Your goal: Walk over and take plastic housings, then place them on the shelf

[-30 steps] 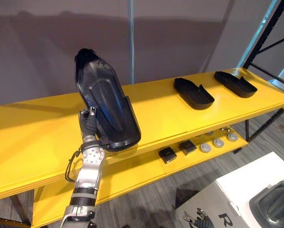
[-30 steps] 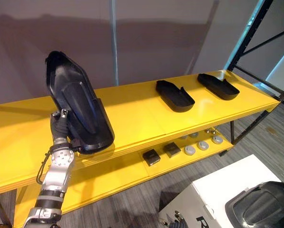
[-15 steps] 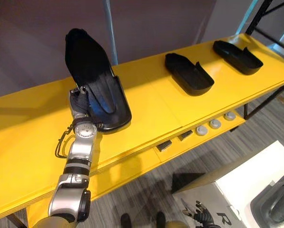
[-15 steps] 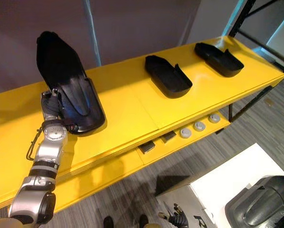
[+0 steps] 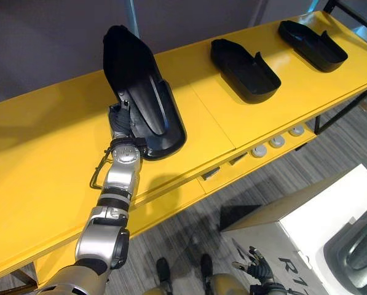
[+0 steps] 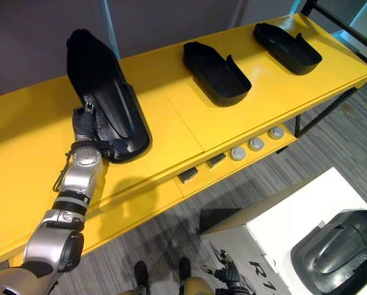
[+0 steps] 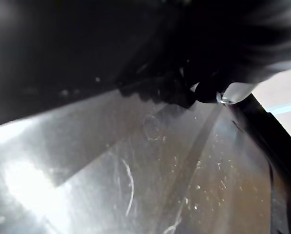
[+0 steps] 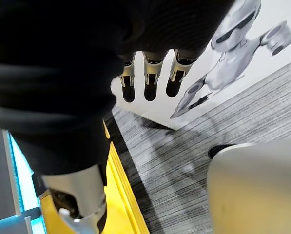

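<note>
My left hand grasps the black plastic housing at its near left rim, fingers curled over the edge. The housing's wide end rests on the top board of the yellow shelf, and its narrow end tilts up toward the wall. Further right on the same board a second housing lies flat, hollow side up, and well apart from it a third housing lies near the shelf's right end. On the lower board sit small dark blocks and round grey discs. My right hand hangs low beside a white box, fingers straight and relaxed, holding nothing. A fourth housing lies on that box.
</note>
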Tool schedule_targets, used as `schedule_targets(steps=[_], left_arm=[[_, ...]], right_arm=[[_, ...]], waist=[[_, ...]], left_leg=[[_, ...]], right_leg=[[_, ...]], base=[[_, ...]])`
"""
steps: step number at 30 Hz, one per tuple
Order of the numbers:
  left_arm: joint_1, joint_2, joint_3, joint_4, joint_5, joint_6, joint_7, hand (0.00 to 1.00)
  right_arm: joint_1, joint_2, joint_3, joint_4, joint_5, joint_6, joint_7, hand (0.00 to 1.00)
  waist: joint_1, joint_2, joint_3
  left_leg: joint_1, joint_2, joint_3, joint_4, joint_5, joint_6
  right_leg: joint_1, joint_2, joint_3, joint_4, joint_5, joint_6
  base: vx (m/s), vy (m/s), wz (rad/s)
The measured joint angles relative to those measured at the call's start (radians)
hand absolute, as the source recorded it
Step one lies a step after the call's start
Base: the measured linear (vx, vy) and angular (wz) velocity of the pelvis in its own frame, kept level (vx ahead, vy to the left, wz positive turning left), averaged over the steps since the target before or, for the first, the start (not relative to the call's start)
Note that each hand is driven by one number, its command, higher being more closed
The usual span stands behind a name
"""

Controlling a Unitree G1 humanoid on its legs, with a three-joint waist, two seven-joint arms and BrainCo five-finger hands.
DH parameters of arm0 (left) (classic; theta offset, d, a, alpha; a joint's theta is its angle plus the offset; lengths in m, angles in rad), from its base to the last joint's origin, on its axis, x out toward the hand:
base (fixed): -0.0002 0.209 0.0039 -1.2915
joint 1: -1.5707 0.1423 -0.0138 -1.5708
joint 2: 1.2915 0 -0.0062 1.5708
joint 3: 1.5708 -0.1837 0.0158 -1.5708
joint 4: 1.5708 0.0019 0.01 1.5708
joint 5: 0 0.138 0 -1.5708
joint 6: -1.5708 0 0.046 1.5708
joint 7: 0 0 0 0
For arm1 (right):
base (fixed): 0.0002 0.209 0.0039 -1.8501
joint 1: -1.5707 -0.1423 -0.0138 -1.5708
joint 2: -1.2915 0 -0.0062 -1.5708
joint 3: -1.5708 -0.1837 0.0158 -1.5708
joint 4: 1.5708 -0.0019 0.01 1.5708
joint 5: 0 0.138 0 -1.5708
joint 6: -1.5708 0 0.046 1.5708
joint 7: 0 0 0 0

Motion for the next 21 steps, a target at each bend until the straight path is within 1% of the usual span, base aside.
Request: schedule_targets(steps=[1,2,6,11,18,21], left_arm=[[-0.015,-0.011,0.0,0.004,0.001,0.001,0.001,1.0],[-0.025,-0.014,0.001,0.004,0.002,0.001,0.004,0.0],[-0.061,-0.015,0.024,0.028,0.014,0.002,0.019,0.0],[-0.111,-0.016,0.039,0.036,0.019,0.006,0.03,0.0],[-0.114,-0.015,0.044,0.043,0.019,0.008,0.033,0.0],[-0.114,-0.015,0.072,0.06,0.019,0.009,0.034,0.0]], right_arm=[[0.019,0.0,0.01,-0.029,0.0,-0.004,0.0,0.0],[0.031,0.001,0.018,-0.049,0.0,-0.007,0.0,0.0],[0.053,0.006,0.018,-0.071,0.0,-0.016,-0.001,0.0],[0.062,0.009,0.019,-0.105,0.0,-0.022,-0.001,0.0],[0.064,0.009,0.019,-0.104,0.001,-0.022,-0.001,0.0],[0.063,0.005,0.019,-0.098,0.001,-0.024,-0.001,0.0]], waist=[[0.001,0.0,0.0],[0.003,0.0,0.0],[0.014,0.0,0.0],[0.018,0.0,0.0],[0.026,0.001,0.001],[0.034,0.003,0.003]], left_leg=[[-0.009,0.001,0.005,0.0,-0.001,0.001],[-0.016,0.004,0.02,0.001,-0.001,0.001],[-0.024,0.005,0.046,0.012,0.005,0.006],[-0.032,0.008,0.05,0.025,0.003,0.004],[-0.026,0.007,0.044,0.028,0.004,0.004],[-0.018,0.006,0.043,0.027,0.004,0.003]], right_leg=[[-0.01,-0.001,0.001,0.003,0.0,0.0],[-0.021,-0.001,0.002,0.009,0.0,0.0],[-0.033,-0.001,0.017,0.012,0.0,0.0],[-0.033,-0.001,0.005,0.012,0.0,0.0],[-0.024,-0.001,-0.004,0.013,0.0,0.0],[-0.016,-0.001,-0.005,0.013,-0.001,0.0]], base=[[-0.03,0.012,-0.06],[-0.01,0.004,-0.06],[0.02,-0.003,-0.12],[0.0,-0.013,0.03],[-0.02,-0.009,0.03],[-0.04,-0.014,0.0]])
